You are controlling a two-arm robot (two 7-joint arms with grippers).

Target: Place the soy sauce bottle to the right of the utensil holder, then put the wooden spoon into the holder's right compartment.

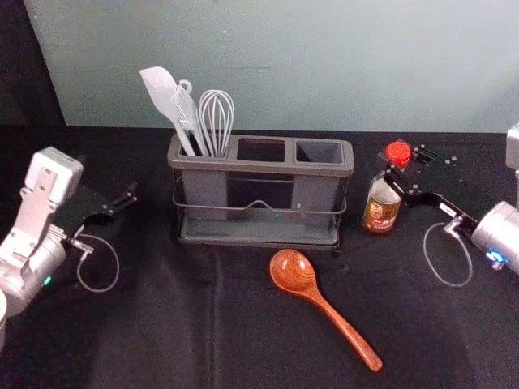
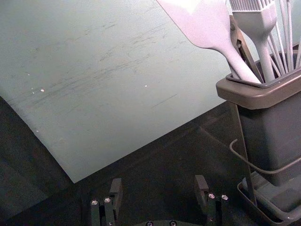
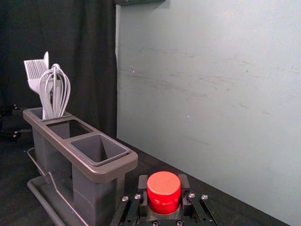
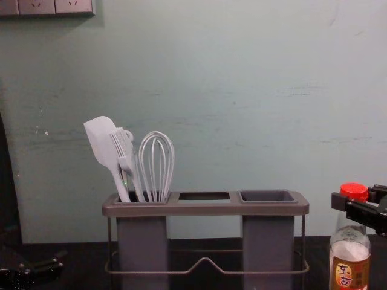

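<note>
Wooden spoon lies nearest to the head camera, on the dark worktop, in front of the utensil holder, and nothing grips it. The soy sauce bottle is upright, at the right side of the holder and a little apart from it. The right tool is beside the bottle's top, pinching it just around the red cap. So the first part seems almost done: the place looks correct, but the release is left, and I cannot tell if the bottle's base fully rests. The left tool waits to the left of the holder, its two fingers spread, with nothing between them. All of the spoon part is left, because the right compartment has no utensil. By count, there are one bottle, one spoon and one holder with three openings. In the left opening stand one spatula, one brush, one whisk and at least one more piece, partly hidden behind them; the middle opening holds no utensil.
</note>
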